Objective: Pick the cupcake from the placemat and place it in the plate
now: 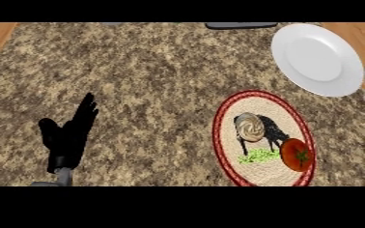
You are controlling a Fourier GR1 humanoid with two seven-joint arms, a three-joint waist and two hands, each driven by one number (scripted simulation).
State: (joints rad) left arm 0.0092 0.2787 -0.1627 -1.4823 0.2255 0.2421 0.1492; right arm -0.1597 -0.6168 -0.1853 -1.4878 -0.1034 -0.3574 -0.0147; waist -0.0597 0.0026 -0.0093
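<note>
Head view showing cupcake (250,126) sitting on placemat (227,140) beside tomato (296,154), plate (317,58) waiting beyond, left hand (68,135) resting, fingers straight, holding nothing.

My matt black left hand (68,134) rests over a speckled, stone-like counter (143,77) with wood at its corners, beside a woven, red-rimmed placemat (246,166) and a smooth, glossy white plate (317,60).

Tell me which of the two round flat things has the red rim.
The placemat, lower right, carrying the cupcake and a tomato. The plate above is plain white.
</note>
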